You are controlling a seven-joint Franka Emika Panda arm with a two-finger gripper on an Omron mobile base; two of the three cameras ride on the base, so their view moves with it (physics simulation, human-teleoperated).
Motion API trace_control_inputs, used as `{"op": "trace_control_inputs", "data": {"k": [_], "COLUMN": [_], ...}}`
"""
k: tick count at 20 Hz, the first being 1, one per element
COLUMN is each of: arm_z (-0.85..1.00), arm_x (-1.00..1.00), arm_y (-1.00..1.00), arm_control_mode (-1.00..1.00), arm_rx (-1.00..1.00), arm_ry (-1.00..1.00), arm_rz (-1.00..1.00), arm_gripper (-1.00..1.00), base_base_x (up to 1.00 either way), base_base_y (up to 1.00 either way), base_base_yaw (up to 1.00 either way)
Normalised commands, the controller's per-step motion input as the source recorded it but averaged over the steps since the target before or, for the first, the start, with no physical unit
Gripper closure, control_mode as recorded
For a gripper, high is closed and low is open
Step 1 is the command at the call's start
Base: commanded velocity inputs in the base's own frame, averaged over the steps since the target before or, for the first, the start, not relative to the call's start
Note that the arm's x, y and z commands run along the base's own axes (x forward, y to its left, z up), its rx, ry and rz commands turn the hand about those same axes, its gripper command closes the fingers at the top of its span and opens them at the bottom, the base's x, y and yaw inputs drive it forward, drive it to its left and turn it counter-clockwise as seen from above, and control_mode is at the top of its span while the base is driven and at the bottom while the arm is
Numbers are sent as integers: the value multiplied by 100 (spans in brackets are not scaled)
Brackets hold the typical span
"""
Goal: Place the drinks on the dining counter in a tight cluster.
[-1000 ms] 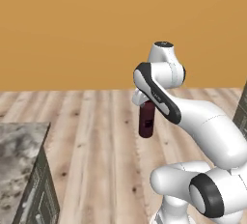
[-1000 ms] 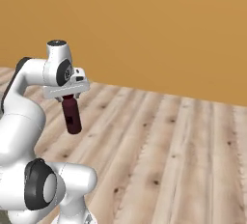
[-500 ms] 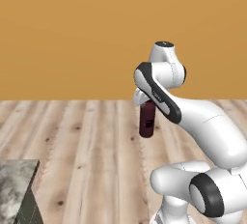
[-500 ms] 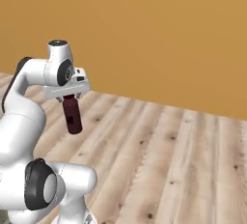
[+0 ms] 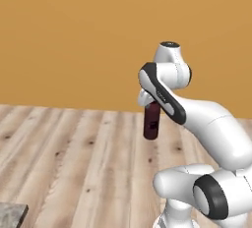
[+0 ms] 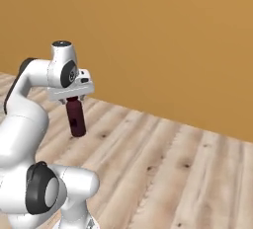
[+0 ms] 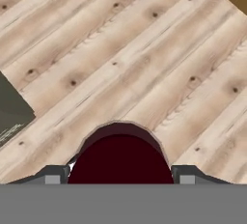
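1. We see the gripper (image 6: 74, 99) raised high over the wood floor (image 6: 163, 169), its fingers pointing down, with the orange wall (image 6: 158, 40) behind it.

2. The jaws are clamped on the maroon bottle (image 6: 75, 117) — they grip it at the top, one finger on each side, and the body hangs below them.

3. In the left base view the bottle (image 5: 151, 120) hangs upright, or close to it, just beside the arm's upper link and in front of the wall–floor line. Its base is well clear of the floor.

4. In the right base view the bottle shows a slight tilt, its lower end leaning a little to the right of the gripper.

5. In the hand view the bottle (image 7: 120, 158) sits between the two finger tips (image 7: 54, 175), its rounded dark red body against both. Past it we look down on the floor planks (image 7: 144, 63).

6. A dark panel corner (image 7: 12, 109) lies at the left edge of the hand view, well apart from the bottle. We cannot tell what it belongs to.

7. A grey marbled slab corner (image 5: 11, 214) shows at the lower left of the left base view, far below and to the left of the bottle.

8. The bottle touches nothing but the fingers.
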Motion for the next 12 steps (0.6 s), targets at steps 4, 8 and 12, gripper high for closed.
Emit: {"op": "trace_control_inputs", "data": {"k": [4, 8, 12], "arm_z": [0, 0, 0], "arm_x": [0, 0, 0], "arm_y": [0, 0, 0], "arm_control_mode": [100, 100, 100], "arm_rx": [0, 0, 0], "arm_ry": [0, 0, 0], "arm_rz": [0, 0, 0], "arm_gripper": [100, 100, 100], "base_base_x": [72, 58, 55], "base_base_y": [0, 0, 0], "base_base_yaw": [38, 51, 61]}}
